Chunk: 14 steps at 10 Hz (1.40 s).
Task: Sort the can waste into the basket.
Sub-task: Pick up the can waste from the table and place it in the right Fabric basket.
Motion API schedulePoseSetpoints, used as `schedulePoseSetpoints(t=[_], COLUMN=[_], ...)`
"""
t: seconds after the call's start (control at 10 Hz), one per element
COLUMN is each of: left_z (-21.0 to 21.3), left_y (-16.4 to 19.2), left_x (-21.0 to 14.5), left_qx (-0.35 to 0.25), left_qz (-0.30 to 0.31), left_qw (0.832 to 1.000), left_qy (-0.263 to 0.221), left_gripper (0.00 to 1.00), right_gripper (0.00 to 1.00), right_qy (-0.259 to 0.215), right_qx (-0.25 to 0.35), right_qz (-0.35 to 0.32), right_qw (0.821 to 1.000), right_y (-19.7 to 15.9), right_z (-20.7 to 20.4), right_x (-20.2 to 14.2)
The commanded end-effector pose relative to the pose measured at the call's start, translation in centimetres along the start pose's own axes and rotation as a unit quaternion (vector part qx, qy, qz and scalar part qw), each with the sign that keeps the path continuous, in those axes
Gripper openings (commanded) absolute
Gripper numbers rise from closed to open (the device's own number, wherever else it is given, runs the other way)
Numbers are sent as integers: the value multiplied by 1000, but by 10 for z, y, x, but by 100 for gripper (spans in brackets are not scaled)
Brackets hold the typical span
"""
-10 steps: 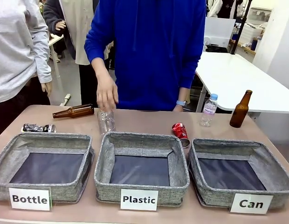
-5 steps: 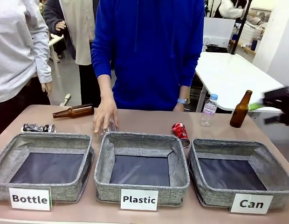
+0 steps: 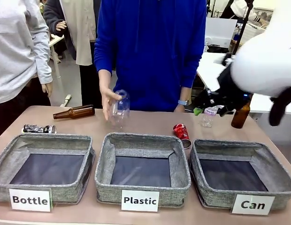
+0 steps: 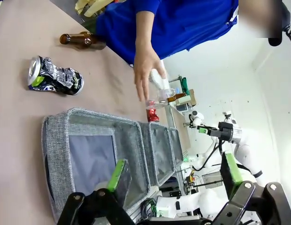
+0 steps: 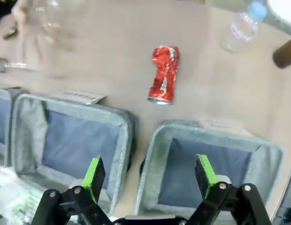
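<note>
A crushed red can (image 3: 181, 133) lies on the table just behind the gap between the middle bin and the grey basket labelled "Can" (image 3: 239, 146). A crushed black can (image 3: 39, 128) lies at the far left, behind the "Bottle" bin. My right gripper (image 3: 201, 107) hovers open above the table's back right, over the red can (image 5: 164, 73) and the Can basket (image 5: 258, 150); in the right wrist view this gripper (image 5: 150, 172) holds nothing. My left gripper (image 4: 176, 173) is open and empty, off to the left of the left bin, with the black can (image 4: 54, 77) ahead.
A person in blue holds a clear plastic bottle (image 3: 119, 108) behind the "Plastic" bin (image 3: 141, 138). One brown bottle (image 3: 75, 112) lies at the back left and another (image 3: 240, 115) stands at the back right, beside a small clear bottle (image 3: 209, 118). The "Bottle" bin (image 3: 47, 139) is at the left.
My right arm has swung in from the right edge, over the table's back right. The person's hand has lifted the clear bottle off the table.
</note>
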<state>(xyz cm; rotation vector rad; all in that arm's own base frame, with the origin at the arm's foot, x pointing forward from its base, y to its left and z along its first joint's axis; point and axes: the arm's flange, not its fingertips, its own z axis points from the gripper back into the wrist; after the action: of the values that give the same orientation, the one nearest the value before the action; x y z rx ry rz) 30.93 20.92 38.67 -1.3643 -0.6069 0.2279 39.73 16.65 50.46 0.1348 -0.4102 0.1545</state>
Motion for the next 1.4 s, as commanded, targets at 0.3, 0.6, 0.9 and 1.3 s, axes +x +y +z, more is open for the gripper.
schedulePoseSetpoints(t=[0.3, 0.6, 0.9, 1.3], left_z=[1, 1, 1, 1], left_y=[0, 0, 0, 0], left_x=[-1, -1, -1, -1], left_qx=[-12, -12, -12, -12], left_qz=[-14, -14, -14, -14], left_qw=[1000, 1000, 1000, 1000], left_qy=[-4, -4, -4, -4], left_gripper=[100, 100, 100, 100], right_gripper=[100, 100, 100, 100], right_qy=[-2, 11, 11, -8], right_qx=[-41, 63, 112, 168], right_qz=[33, -19, -96, -175], right_qw=[999, 998, 989, 970], right_y=[11, -76, -161, -221], right_z=[-7, 16, 36, 30], right_x=[14, -15, -80, -124])
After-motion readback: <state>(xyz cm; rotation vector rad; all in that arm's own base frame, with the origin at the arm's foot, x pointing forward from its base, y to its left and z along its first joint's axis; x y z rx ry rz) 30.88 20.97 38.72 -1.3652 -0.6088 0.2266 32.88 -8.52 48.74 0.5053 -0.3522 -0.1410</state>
